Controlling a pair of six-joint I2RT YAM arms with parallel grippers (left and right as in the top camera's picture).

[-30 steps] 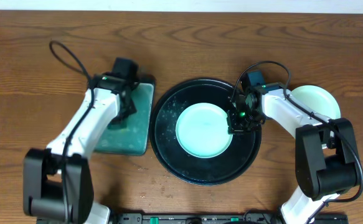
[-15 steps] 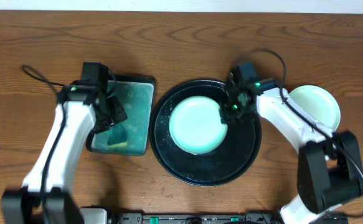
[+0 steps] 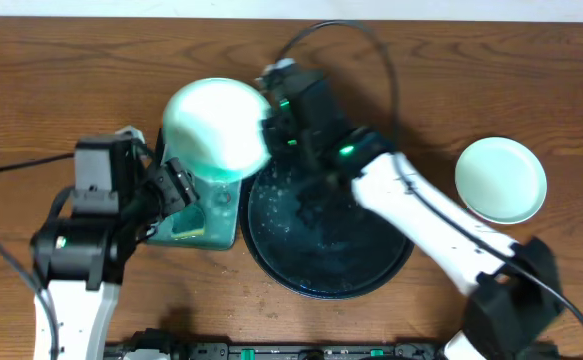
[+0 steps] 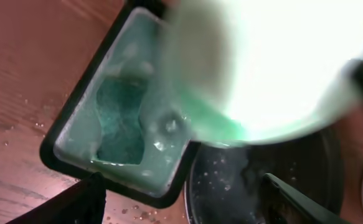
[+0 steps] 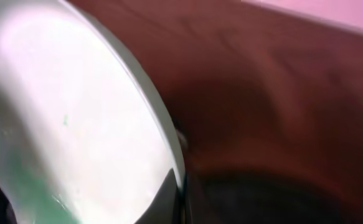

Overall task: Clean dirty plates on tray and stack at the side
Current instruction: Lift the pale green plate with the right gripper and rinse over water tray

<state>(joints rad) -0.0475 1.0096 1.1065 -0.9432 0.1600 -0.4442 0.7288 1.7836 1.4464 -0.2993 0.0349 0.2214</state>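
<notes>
One pale mint plate (image 3: pixel 214 128) hangs tilted in the air over the far end of the small rectangular tray, blurred in the left wrist view (image 4: pixel 274 62). My right gripper (image 3: pixel 269 134) is shut on its right rim; in the right wrist view the plate (image 5: pixel 75 118) fills the left side, with the gripper (image 5: pixel 178 199) pinching its edge. The round black tray (image 3: pixel 371 265) is wet and has no plate on it. Another plate (image 3: pixel 501 180) rests on the table to the right. My left gripper (image 3: pixel 178 192) is open and holds nothing, left of the raised plate.
A small rectangular black tray (image 3: pixel 233 180) of teal liquid sits just left of the round tray, its rim (image 4: pixel 75 102) plain in the left wrist view. Water drops speckle the wood between the two trays. A black cable arcs over the table's far side.
My right arm lifted the plate off the round tray and swung it left over the rectangular tray. My left gripper opened and rose.
</notes>
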